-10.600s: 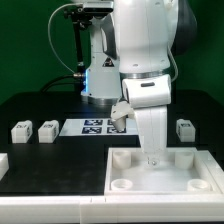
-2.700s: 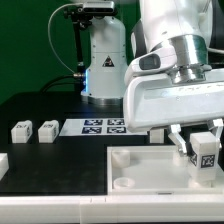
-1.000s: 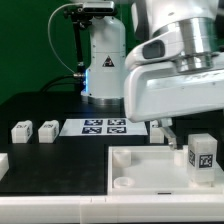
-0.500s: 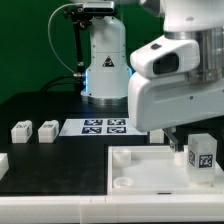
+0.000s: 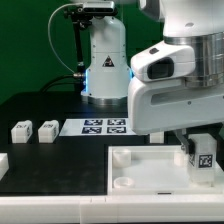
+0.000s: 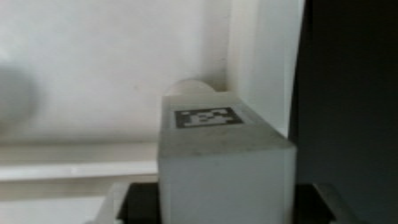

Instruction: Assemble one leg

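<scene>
The leg point(image 5: 205, 158), a small white block with a black-and-white tag, stands upright over the corner of the large white tray point(image 5: 150, 172) on the exterior view's right. My gripper point(image 5: 200, 150) hangs straight down over it, with a finger on each side. In the wrist view the leg point(image 6: 222, 150) fills the middle, and its tag faces the camera. The dark pads point(image 6: 141, 203) are close to both its sides, and my gripper point(image 6: 222, 208) is still closing on the leg. The socket under the leg is hidden.
Two more white legs point(image 5: 20, 130) point(image 5: 46, 130) lie on the black table at the exterior view's left. The marker board point(image 5: 98, 126) lies behind the tray. A white part point(image 5: 3, 162) shows at the left edge. The arm's base point(image 5: 100, 60) stands at the back.
Half a second ago the gripper hung beside the standing leg. It is now around the leg and closing on it. The leg has stayed in the same corner.
</scene>
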You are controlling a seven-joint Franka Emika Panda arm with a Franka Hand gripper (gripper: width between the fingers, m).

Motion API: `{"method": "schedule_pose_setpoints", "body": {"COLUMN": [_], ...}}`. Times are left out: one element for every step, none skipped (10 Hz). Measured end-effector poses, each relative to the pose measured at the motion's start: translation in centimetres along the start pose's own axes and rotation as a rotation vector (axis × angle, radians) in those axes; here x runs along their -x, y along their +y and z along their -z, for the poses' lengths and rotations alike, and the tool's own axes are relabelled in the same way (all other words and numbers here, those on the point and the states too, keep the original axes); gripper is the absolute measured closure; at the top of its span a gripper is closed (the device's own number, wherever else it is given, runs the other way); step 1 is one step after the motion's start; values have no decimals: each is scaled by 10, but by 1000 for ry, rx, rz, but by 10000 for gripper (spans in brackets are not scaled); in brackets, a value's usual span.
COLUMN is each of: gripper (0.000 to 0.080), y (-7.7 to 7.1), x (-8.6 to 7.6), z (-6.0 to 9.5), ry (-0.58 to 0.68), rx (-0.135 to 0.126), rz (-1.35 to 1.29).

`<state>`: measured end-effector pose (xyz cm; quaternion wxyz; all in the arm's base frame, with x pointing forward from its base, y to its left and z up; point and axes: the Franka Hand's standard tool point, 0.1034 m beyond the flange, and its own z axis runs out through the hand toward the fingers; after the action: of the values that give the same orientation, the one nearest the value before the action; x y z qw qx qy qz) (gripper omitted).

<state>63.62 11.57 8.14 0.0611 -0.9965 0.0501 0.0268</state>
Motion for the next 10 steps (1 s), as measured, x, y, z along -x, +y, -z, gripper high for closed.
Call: {"method": "schedule_pose_setpoints", "body": {"gripper": [501, 501, 501, 501, 501, 501, 501, 501, 501, 502], "y": [1, 1, 3, 4, 4, 3, 1, 1, 0, 0], "x": [0, -1, -2, -2, -3, -4, -2, -2, -2, -2], "z": [0, -1, -1, -1, -1, -1, -2, -2, -2, -2], "ry": [0, 7, 36, 56, 61, 53, 26, 4, -9, -8], "rx": [1, 0, -3, -11, -43, -75, -106, -126, -137, -137], "rz": [-90, -180, -359, -507, -745, -954, -1172, -1318, -1402, -1386]}}
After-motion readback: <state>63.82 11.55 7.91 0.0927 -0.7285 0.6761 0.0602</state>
